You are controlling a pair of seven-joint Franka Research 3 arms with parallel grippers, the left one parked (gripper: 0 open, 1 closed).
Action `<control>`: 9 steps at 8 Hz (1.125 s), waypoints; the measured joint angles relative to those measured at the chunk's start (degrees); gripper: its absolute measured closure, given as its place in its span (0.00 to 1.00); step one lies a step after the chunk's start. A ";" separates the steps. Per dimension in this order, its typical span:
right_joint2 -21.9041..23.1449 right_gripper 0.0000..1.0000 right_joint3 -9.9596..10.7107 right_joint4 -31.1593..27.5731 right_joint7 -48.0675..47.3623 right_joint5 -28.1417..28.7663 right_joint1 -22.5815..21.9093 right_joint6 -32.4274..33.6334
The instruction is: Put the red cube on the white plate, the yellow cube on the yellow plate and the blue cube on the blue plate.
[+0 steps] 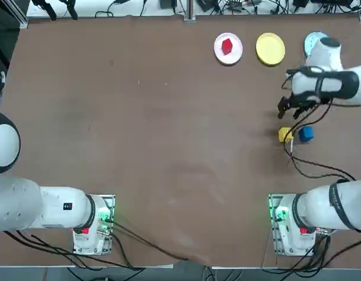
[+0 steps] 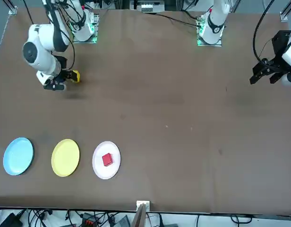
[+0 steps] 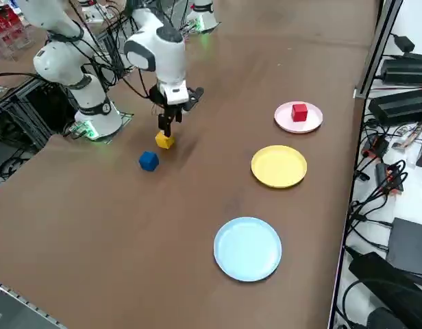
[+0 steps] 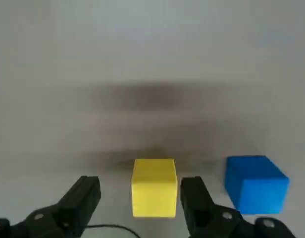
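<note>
Two claw fingers spread wide, flanking the yellow cube untouched.

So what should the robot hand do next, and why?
Probably lower a little and close on the yellow cube. The right gripper is open, hovering with a finger on each side of it, and the yellow plate has nothing on it.

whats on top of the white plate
The red cube sits on the white plate, near its middle. Nothing else is on it, though the patch under the cube is covered. The right tool is open above the yellow cube.
</note>
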State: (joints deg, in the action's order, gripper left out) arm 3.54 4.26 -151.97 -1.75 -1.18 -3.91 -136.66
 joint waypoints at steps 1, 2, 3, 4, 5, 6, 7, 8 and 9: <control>0.15 0.01 0.00 -2.24 0.00 0.00 0.02 -1.76; 0.35 0.01 0.00 -3.44 0.00 0.00 0.14 -2.55; 0.64 0.01 0.00 -4.33 0.00 0.00 0.59 -3.46; 0.81 0.01 0.00 -5.40 0.00 0.00 1.23 -5.25; 0.78 0.00 0.00 -6.62 0.00 0.00 1.61 -7.42; 0.69 0.00 0.00 -7.43 0.00 0.00 1.66 -8.88; 0.64 0.00 0.00 -7.60 0.00 0.00 1.68 -9.21; 0.62 0.00 0.00 -7.70 0.00 0.00 1.77 -9.52; 0.35 0.00 0.00 -8.20 0.00 0.00 1.97 -11.14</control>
State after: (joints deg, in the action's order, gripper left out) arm 3.88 4.26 -160.17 -1.75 -1.18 -1.93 -147.80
